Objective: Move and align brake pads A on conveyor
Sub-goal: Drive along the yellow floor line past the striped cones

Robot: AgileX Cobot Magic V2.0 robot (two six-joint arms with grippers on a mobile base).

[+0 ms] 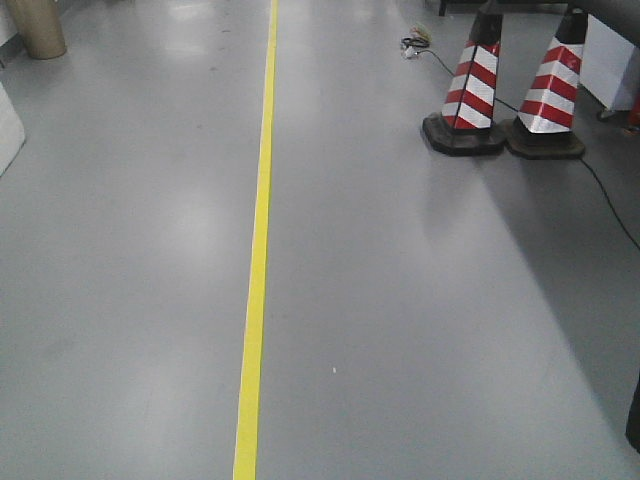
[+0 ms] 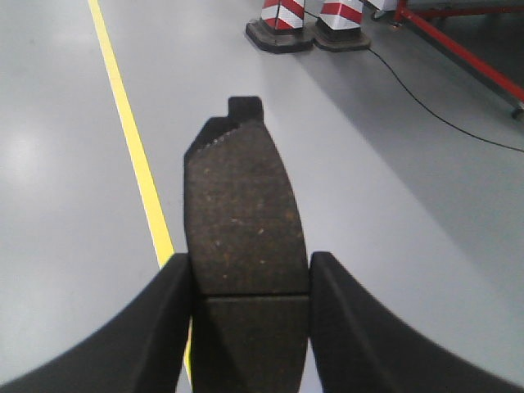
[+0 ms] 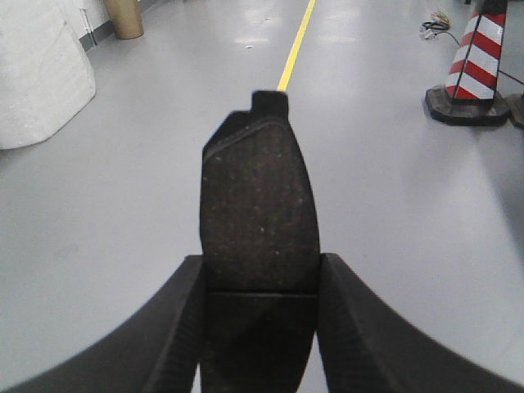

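Note:
My left gripper (image 2: pixel 250 274) is shut and empty, a dark grey curved oblong with a thin groove across its middle, pointing away from the wrist above the grey floor. My right gripper, of the same look, is shut and empty too. Each gripper's own fingertip sticks out at the far end. The conveyor is out of view in all three views. Neither gripper shows in the front view.
Grey floor (image 1: pixel 420 330) with a yellow line (image 1: pixel 257 260) running away from me. Two red-and-white cones (image 1: pixel 470 90) stand at the far right with a black cable (image 1: pixel 600 190) past them. A red frame (image 2: pixel 458 49) lies far right; white bulky stuff (image 3: pixel 37 74) and a cardboard tube (image 3: pixel 127 18) sit left.

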